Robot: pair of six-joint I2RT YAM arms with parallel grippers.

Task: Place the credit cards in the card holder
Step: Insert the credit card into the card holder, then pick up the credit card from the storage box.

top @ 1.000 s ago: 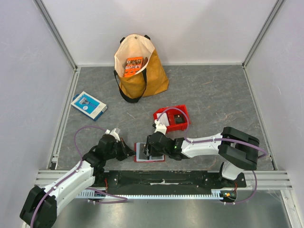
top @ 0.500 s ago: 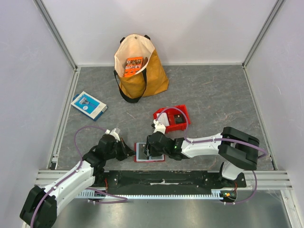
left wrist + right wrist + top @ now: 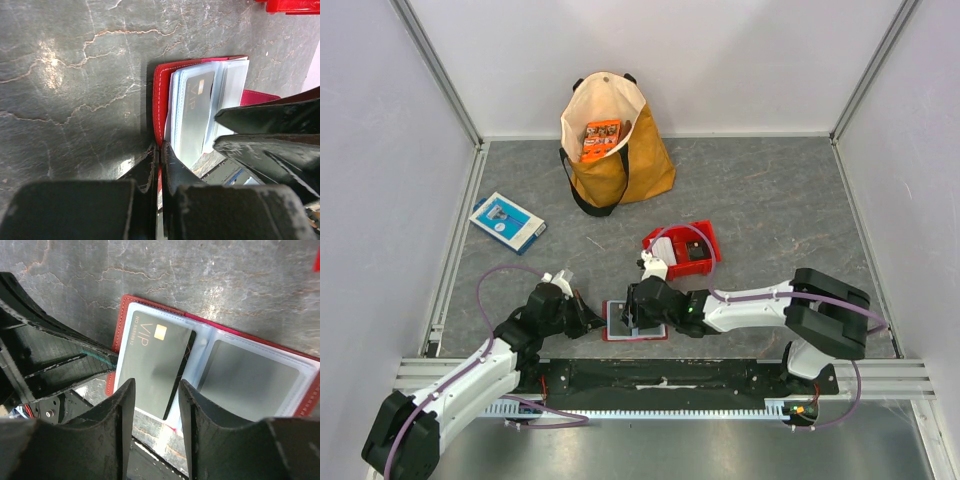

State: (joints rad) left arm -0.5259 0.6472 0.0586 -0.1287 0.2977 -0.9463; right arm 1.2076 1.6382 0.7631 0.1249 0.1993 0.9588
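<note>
The left hand (image 3: pixel 159 155) is clamped on the card holder (image 3: pixel 250 385), bottom centre of the overhead view, pinning it open. The right hand (image 3: pixel 156 390) hovers, fingers apart, over the grey VIP card (image 3: pixel 155 352), probably to nudge it in.

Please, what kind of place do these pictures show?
Probably a robot test cell rather than a home: plain white wall panels enclose a grey stone-patterned tabletop, and two white-and-black robot arms are bolted at its near edge.
</note>
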